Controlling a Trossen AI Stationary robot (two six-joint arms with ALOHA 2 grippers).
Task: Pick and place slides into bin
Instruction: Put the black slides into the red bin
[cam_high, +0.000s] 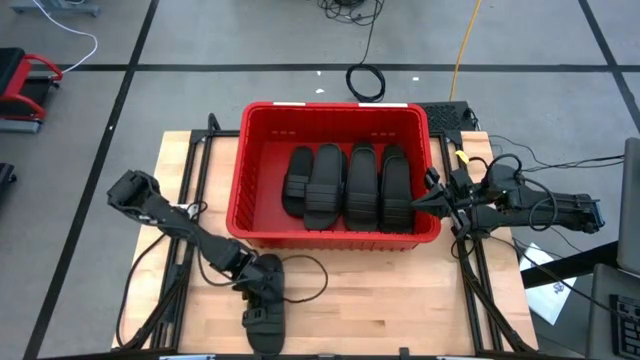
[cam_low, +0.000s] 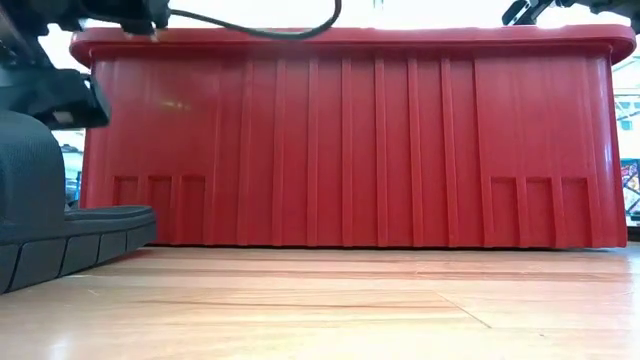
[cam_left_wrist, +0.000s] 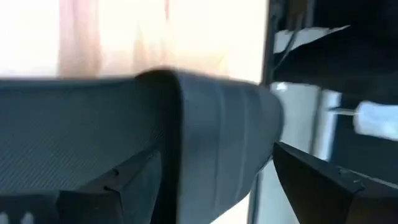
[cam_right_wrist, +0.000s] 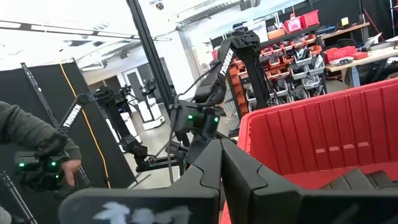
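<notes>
Ribbed red bin (cam_high: 262, 120) at centre, holding matte black slides (cam_high: 346, 186) abreast. Left gripper (cam_high: 262, 288) at 7 o'clock, fingers straddling ribbed rubber slide (cam_high: 265, 325); grip unclear. Right gripper (cam_high: 427, 203) at 3 o'clock, closed, empty.

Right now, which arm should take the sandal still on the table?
Left. Its gripper is already down at that sandal, fingers either side of the strap. The right gripper sits shut at the bin rim, far from it.
</notes>
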